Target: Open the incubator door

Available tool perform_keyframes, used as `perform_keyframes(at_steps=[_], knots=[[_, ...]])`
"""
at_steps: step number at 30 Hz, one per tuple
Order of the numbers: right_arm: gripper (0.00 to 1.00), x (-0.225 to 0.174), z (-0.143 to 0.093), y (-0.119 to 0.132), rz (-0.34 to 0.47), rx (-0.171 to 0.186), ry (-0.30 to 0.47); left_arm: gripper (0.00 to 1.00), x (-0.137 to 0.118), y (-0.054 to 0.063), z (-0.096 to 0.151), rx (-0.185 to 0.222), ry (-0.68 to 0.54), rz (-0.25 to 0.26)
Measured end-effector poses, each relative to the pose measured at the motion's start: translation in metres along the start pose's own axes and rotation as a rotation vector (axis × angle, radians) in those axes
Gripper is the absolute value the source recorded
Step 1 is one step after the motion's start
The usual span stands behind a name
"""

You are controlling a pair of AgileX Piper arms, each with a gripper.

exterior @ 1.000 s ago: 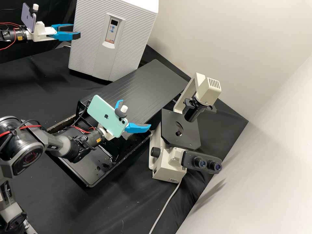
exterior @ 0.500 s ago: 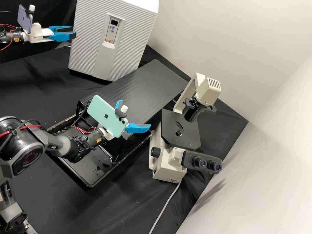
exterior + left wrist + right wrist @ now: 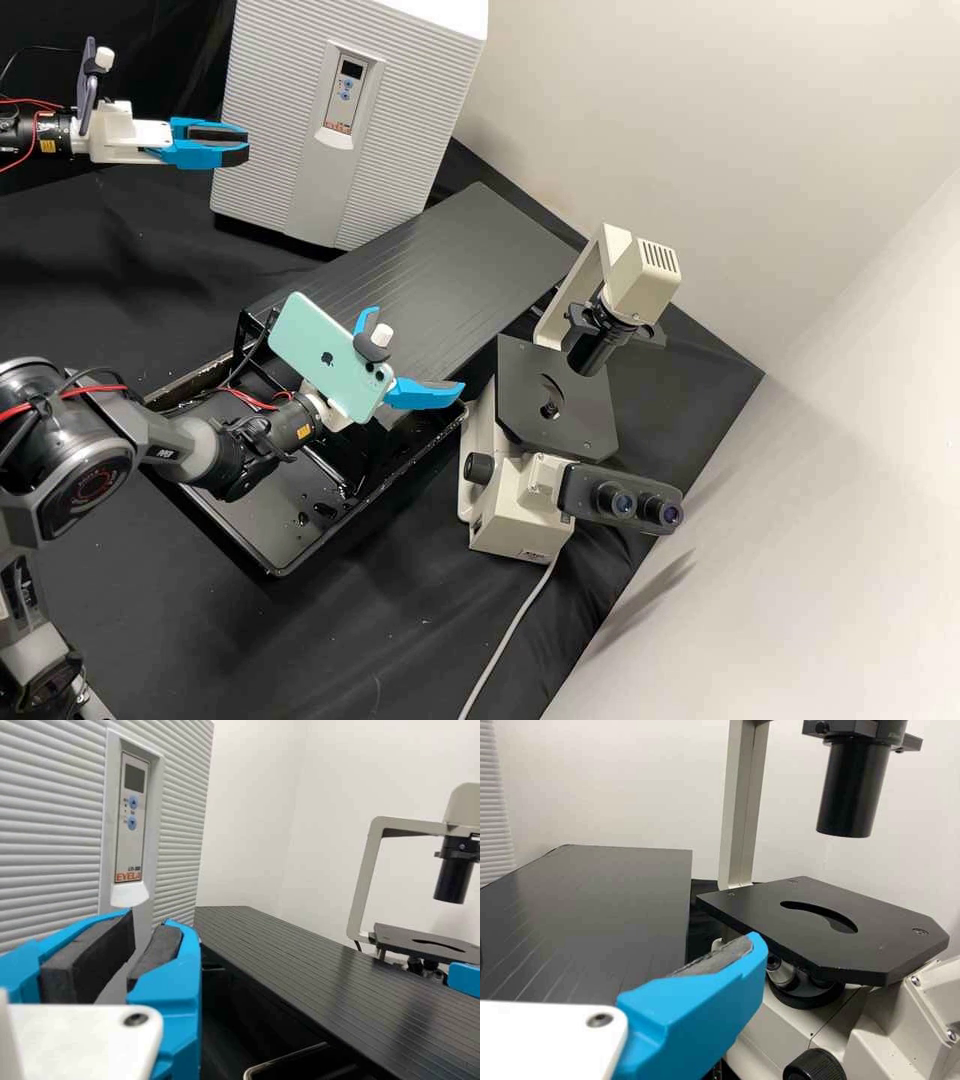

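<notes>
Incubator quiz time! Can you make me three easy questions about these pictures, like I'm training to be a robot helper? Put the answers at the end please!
1. Pick one: which gripper is nearer the incubator?
A) left
B) right

2. True or false: the microscope stands on top of the incubator.

3. Fill in the missing word: the incubator's control panel has a small dark screen and ____ round blue buttons.

Key:
1: A, the left gripper
2: false
3: two

Lab with microscope (image 3: pixel 515 505) and incubator (image 3: pixel 410 120)
</notes>
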Motion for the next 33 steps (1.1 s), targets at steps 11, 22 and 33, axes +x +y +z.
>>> perform_keyframes(at_steps=[11,22,33], knots=[[1.00,0.000,0.000,0.000,0.000,0.000,0.000,1.00,-0.016,0.007,0.000,-0.004,0.109,0.064],[1.00,0.000,0.000,0.000,0.000,0.000,0.000,1.00,-0.047,0.022,-0.032,-0.009,0.293,0.109],[1.00,0.000,0.000,0.000,0.000,0.000,0.000,1.00,-0.050,0.026,-0.044,-0.022,0.348,0.127]])
